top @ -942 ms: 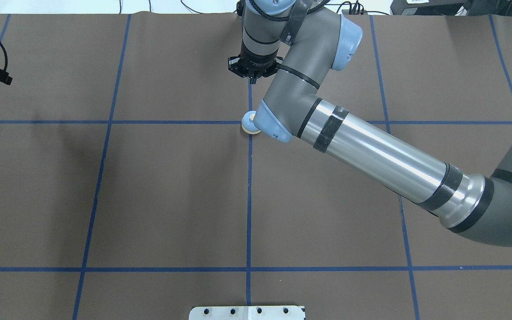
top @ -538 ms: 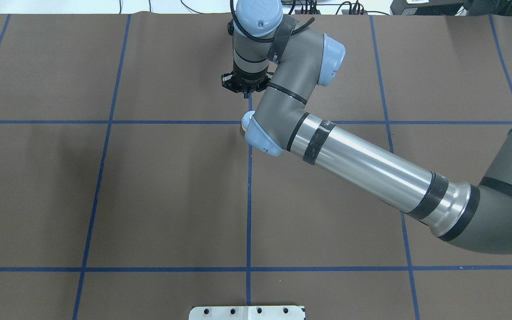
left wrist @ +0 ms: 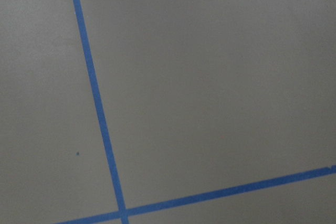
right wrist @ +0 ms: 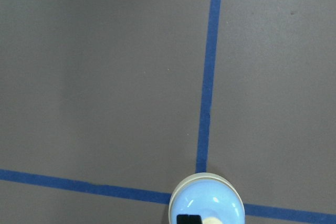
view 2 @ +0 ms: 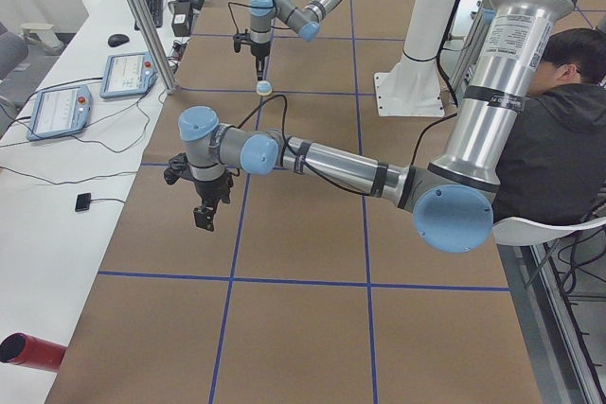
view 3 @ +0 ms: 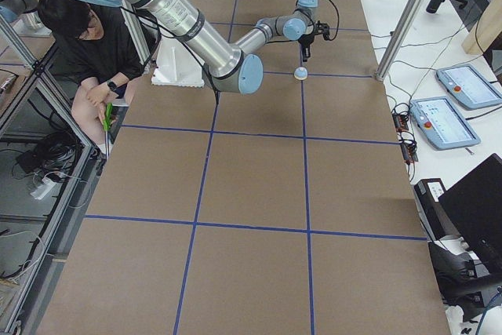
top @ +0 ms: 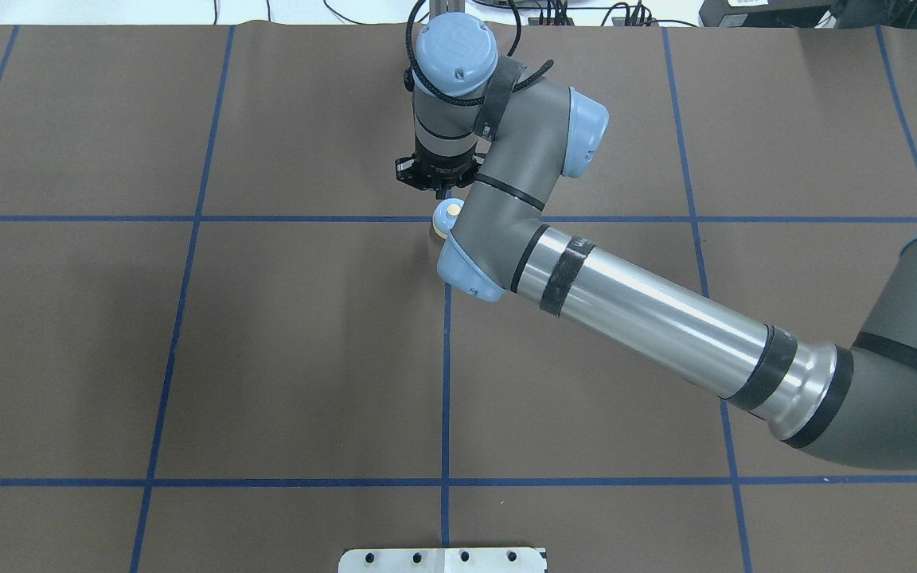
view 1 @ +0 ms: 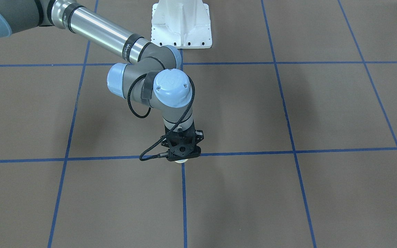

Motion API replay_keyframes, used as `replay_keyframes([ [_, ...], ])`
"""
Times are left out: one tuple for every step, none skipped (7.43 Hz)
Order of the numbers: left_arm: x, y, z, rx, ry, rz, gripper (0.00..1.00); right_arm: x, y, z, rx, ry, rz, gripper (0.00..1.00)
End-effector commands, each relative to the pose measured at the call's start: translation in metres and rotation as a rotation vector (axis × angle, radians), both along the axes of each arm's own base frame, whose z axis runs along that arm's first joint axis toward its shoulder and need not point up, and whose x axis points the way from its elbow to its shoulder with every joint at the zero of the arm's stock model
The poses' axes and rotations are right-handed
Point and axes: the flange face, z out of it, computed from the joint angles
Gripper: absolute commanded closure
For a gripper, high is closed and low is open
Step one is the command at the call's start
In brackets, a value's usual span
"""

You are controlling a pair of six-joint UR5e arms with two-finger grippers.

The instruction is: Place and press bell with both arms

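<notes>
The light-blue bell [top: 448, 216] stands upright on the brown mat at a crossing of blue tape lines. It also shows in the right wrist view [right wrist: 207, 201] and small in the exterior left view [view 2: 264, 88]. My right gripper [top: 442, 189] points straight down just over the bell. Its black fingers look shut, and one fingertip [right wrist: 188, 219] lies over the cream button; I cannot tell if it touches. In the front view the gripper [view 1: 182, 153] hides nearly all of the bell. My left gripper [view 2: 204, 218] hangs above bare mat far off to the left; it is open.
The white bolted pedestal [view 1: 181, 24] stands at the robot's side of the table. An operator [view 2: 559, 139] sits beside it. Teach pendants [view 2: 62, 106] and cables lie on the white bench beyond the mat. A red cylinder [view 2: 28, 352] lies at that bench's near end.
My right gripper has moved back toward the robot, from beyond the bell to just over it. My left gripper has slid out of the overhead view's left edge.
</notes>
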Motion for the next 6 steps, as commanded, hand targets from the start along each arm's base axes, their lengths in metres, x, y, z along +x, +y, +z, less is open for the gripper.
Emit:
replay_keyframes([
  [-0.0018,0.0035,-0.0002,-0.008,-0.007,0.006,0.0,0.0003,0.0,0.0208,-0.005,0.025,0.005,1.0],
  [-0.0019,0.0088,0.0041,-0.012,-0.008,0.009,0.0,0.0003,0.0,0.0208,-0.005,0.025,0.005,1.0],
  [-0.003,0.0098,0.0049,-0.01,-0.008,0.007,0.0,-0.0006,0.0009,0.0221,-0.006,0.026,0.003,1.0],
  [-0.0031,0.0103,0.0058,-0.012,-0.008,0.007,0.0,-0.0024,0.0027,0.0208,-0.005,0.025,0.0,1.0],
  [-0.0031,0.0103,0.0058,-0.012,-0.008,0.007,0.0,-0.0052,0.0052,0.0228,-0.006,0.028,-0.003,1.0],
  [-0.0031,0.0103,0.0066,-0.013,-0.009,0.007,0.0,-0.0062,0.0062,0.0229,-0.006,0.028,-0.005,1.0],
])
